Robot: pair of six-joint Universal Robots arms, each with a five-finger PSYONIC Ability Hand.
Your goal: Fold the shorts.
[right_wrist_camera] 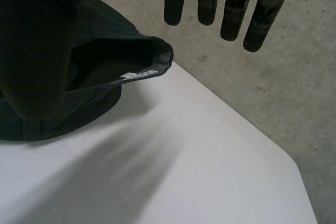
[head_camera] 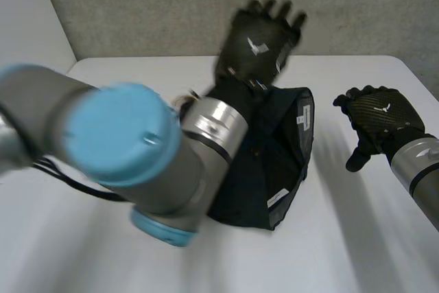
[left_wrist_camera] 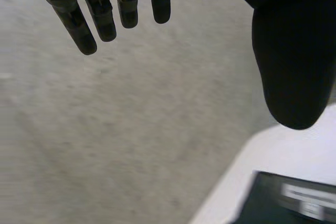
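Observation:
The dark navy shorts (head_camera: 282, 152) lie bunched in a folded heap at the middle of the white table (head_camera: 357, 238), with a white label (head_camera: 277, 197) at their near edge. My left hand (head_camera: 257, 42) is raised above their far side, open, fingers spread and holding nothing. In the left wrist view its straight fingers (left_wrist_camera: 100, 19) and thumb (left_wrist_camera: 294, 51) are clear of the corner of the shorts (left_wrist_camera: 294, 203). My right hand (head_camera: 381, 121) hovers to the right of the shorts, open and empty. Its fingers (right_wrist_camera: 231, 3) are straight, and the shorts' hem (right_wrist_camera: 105, 72) lies beside the thumb.
My left arm's big blue-capped joint (head_camera: 120, 135) blocks the table's left middle in the head view. A grey wall (head_camera: 171, 5) stands behind the table's far edge. Bare table (right_wrist_camera: 199, 171) lies under the right hand, with the table's edge and grey floor (right_wrist_camera: 294, 87) past its fingertips.

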